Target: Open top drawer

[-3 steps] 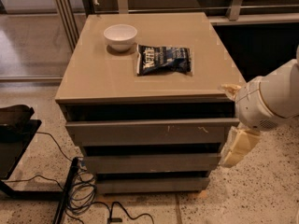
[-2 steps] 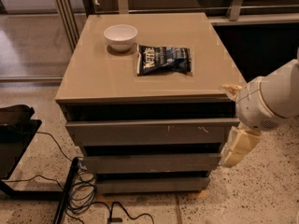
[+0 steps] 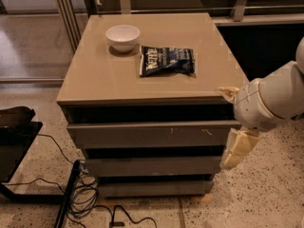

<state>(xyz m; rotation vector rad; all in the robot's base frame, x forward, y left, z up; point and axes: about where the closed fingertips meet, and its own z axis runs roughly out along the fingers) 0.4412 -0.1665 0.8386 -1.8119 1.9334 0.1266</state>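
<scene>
The top drawer [image 3: 142, 135] is the tallest grey-taupe front panel of the cabinet, with small white scratch marks right of centre. It sits about flush with the two shorter drawer fronts below, with a dark gap above it. My gripper [image 3: 232, 123] is at the drawer's right end, at the cabinet's front right corner. It is open: one cream finger [image 3: 228, 93] is by the tabletop corner, the other [image 3: 239, 149] hangs below the drawer's lower edge. The white wrist hides the drawer's right edge.
On the cabinet top [image 3: 95, 75] stand a white bowl [image 3: 122, 36] and a dark snack bag [image 3: 166, 61]. Black cables [image 3: 90, 194] and a dark stand [image 3: 14, 141] lie on the speckled floor at the left. A railing runs behind the cabinet.
</scene>
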